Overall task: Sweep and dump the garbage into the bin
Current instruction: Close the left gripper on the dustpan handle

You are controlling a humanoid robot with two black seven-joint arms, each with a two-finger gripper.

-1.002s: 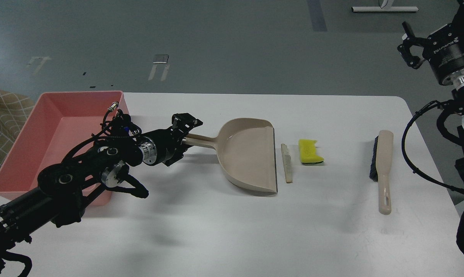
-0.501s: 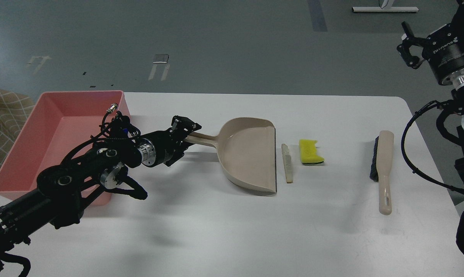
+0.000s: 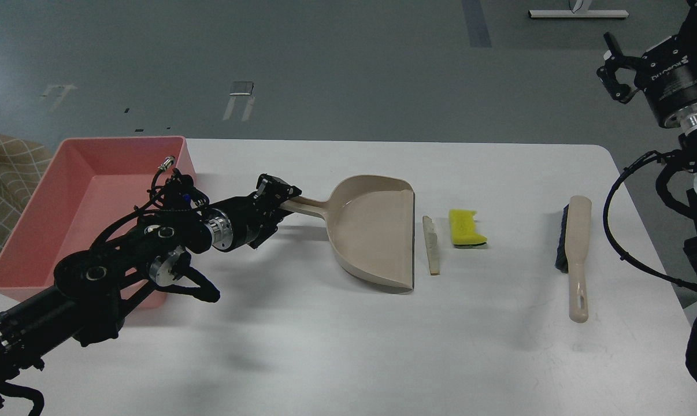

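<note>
The garbage lies on the white table: a yellow sponge piece (image 3: 467,227) with a dark green backing, and a thin pale wedge strip (image 3: 432,244) just left of it. The strip lies right beside the open edge of the beige dustpan (image 3: 377,231). My left gripper (image 3: 279,195) is shut on the dustpan's handle, which points left. The pink bin (image 3: 77,202) stands at the table's left end, behind my left arm. My right gripper (image 3: 613,68) is open and empty, held high beyond the table's far right corner.
A beige brush with black bristles (image 3: 577,254) lies lengthwise on the right side of the table (image 3: 348,346), apart from the sponge. My right arm's cables hang along the table's right edge. A checked cloth shows at the far left.
My left gripper has closed further on the dustpan handle; the dustpan has shifted a little with it. The garbage, the brush and the right arm have not moved.
</note>
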